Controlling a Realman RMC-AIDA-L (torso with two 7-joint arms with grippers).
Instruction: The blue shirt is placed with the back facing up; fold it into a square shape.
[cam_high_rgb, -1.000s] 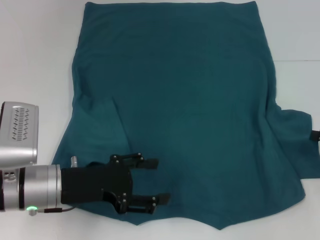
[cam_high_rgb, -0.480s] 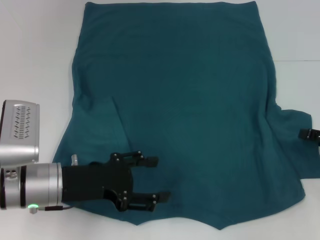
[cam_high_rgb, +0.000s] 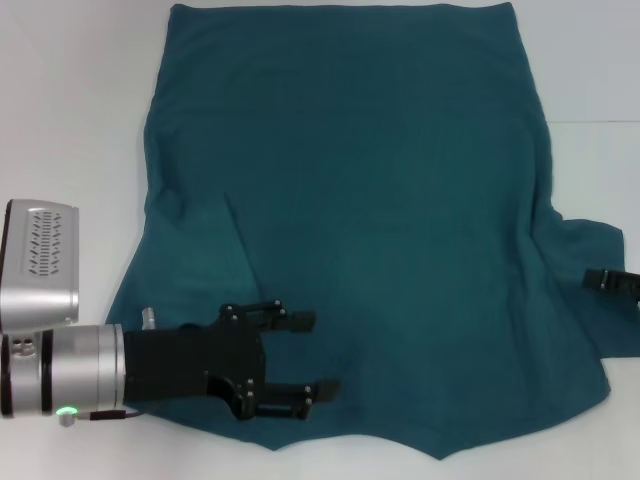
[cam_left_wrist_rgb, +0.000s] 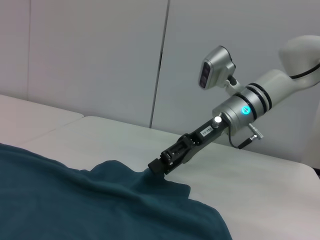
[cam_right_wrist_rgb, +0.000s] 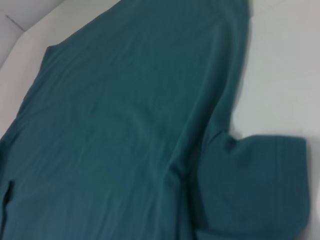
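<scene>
The blue shirt (cam_high_rgb: 380, 200) lies spread flat on the white table (cam_high_rgb: 70, 100), its hem at the far side. Its right sleeve (cam_high_rgb: 590, 310) sticks out at the right; the sleeve also shows in the right wrist view (cam_right_wrist_rgb: 255, 185). My left gripper (cam_high_rgb: 318, 354) is open and empty, held over the shirt's near left part. Only the tip of my right gripper (cam_high_rgb: 610, 281) shows at the right edge, at the right sleeve. In the left wrist view the right gripper (cam_left_wrist_rgb: 160, 166) touches the raised sleeve cloth (cam_left_wrist_rgb: 120, 172).
The left arm's silver wrist and camera housing (cam_high_rgb: 40, 265) are held above the table left of the shirt. A table seam (cam_high_rgb: 590, 122) runs along the right side. A light wall (cam_left_wrist_rgb: 100, 50) stands behind the table.
My right gripper has come in from the right edge, moving left and slightly nearer over the right sleeve. The left gripper has barely moved.
</scene>
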